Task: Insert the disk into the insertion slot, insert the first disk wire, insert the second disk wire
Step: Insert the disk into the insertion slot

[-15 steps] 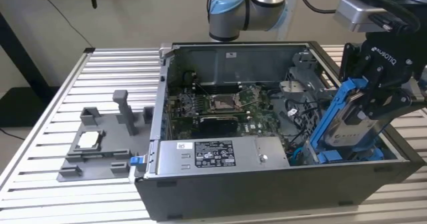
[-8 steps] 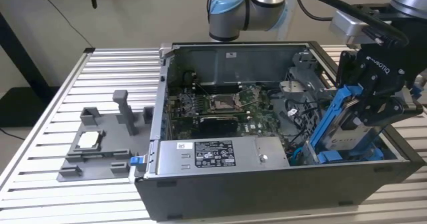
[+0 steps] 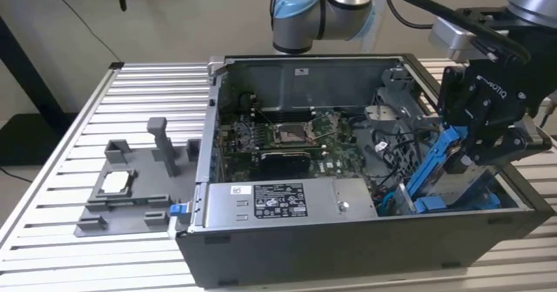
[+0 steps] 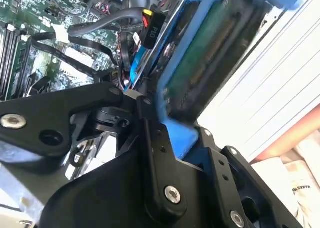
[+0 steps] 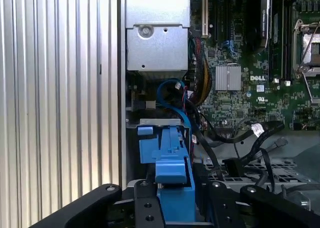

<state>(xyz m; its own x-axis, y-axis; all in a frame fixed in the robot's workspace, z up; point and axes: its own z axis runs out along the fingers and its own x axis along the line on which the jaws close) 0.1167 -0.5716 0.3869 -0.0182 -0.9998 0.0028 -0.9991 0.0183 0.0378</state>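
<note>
Jaws clench on the disk (image 3: 435, 168), holding it tilted between them, its lower end inside the open computer case (image 3: 348, 253) at the exterior view's right.

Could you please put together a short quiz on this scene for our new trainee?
1. True or false: the disk lies flat on the table outside the computer case.
2. What is the gripper shut on? A) a black cable B) the disk C) the power-supply box
3. Fill in: the held disk is tilted over the end of the computer case at the exterior view's ____.
Key: 1 false; 2 B; 3 right.
</note>
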